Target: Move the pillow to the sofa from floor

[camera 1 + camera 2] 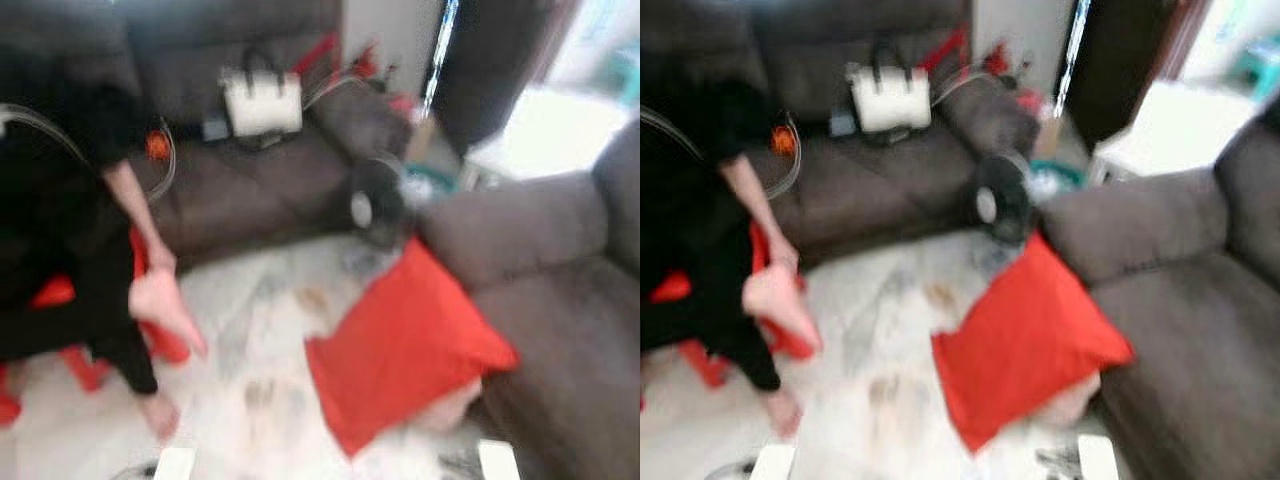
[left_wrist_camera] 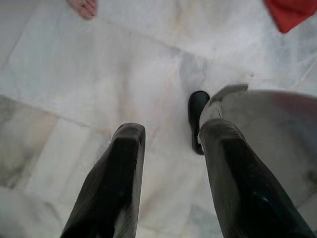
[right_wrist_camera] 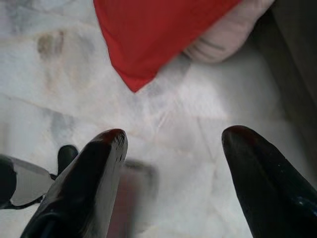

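Below, right wrist cam: red pillow [image 3: 153, 34] corner, pinkish cushion [image 3: 225, 37] under

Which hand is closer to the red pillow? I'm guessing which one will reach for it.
The right hand. It hangs open over the floor just short of the red pillow's lower corner. The left hand, also open, is farther off, over bare floor.
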Available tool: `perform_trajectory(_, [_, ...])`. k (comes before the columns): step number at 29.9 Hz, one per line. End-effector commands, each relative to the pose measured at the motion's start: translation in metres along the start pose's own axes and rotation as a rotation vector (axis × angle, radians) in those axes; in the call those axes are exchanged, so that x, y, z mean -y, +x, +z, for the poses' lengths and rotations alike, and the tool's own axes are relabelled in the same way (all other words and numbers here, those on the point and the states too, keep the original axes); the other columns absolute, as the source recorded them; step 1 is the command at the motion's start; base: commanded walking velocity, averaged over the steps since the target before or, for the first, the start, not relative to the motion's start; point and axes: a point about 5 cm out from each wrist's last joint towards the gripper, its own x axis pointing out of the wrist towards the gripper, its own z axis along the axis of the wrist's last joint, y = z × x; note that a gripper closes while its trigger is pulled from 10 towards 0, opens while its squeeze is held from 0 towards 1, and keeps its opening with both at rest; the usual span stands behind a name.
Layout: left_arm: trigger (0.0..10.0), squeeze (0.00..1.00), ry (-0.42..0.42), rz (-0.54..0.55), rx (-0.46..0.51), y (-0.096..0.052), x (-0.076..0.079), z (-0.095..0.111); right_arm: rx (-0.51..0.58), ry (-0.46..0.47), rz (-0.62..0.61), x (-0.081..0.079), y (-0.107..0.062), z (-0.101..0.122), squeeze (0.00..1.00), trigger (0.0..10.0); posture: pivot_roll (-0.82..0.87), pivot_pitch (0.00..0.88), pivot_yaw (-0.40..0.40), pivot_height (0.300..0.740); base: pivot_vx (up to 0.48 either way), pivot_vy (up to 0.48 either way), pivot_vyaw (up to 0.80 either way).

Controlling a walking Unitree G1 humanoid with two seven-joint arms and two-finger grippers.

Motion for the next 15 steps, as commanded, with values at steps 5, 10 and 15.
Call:
perform_trajectory(5, [10.0,0.00,0.012,-0.019,0.006,0.0011,0.0063,0.0026,-0.006,0.002,-0.024,0.0084,-0.0027,-0.0026,0.00,10.0,0.08,0.016,-0.030,0.740,0.000,-0.480,0.54])
perform_trajectory(10, [10.0,0.00,0.013,-0.019,0.005,0.0011,0.0061,0.0026,-0.006,0.021,-0.030,0.0083,-0.0027,-0.0032,0.00,10.0,0.08,0.016,-0.030,0.740,0.000,-0.480,0.00])
perform_trajectory(15, [10.0,0.00,0.017,-0.020,0.004,0.0012,0.0061,0.0027,-0.004,0.031,-0.031,0.0082,-0.0027,-0.0033,0.00,10.0,0.08,0.016,-0.029,0.740,0.000,-0.466,0.00])
